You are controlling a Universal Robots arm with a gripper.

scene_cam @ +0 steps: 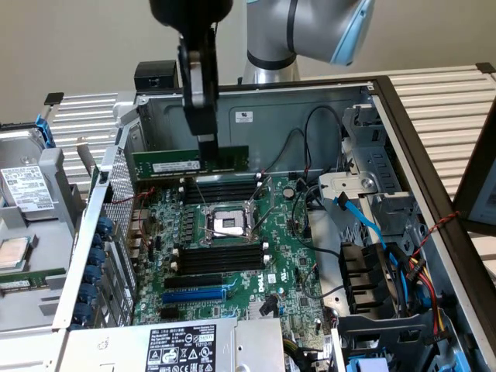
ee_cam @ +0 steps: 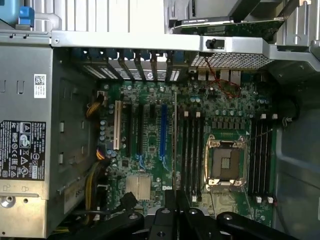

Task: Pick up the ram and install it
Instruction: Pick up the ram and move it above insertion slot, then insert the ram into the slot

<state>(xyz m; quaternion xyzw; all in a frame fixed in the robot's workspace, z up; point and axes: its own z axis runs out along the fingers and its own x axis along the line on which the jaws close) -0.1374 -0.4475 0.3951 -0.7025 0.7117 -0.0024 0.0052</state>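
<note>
My gripper [scene_cam: 207,149] hides the middle of the ram [scene_cam: 232,159]; its label [scene_cam: 175,165] print is too small to read.

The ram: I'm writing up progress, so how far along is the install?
Done: the ram is picked up, clamped in the gripper. In hand: it hangs in the air above the motherboard, clear of the black slots beside the CPU socket. Left: seating it; it sits in no slot yet.
</note>
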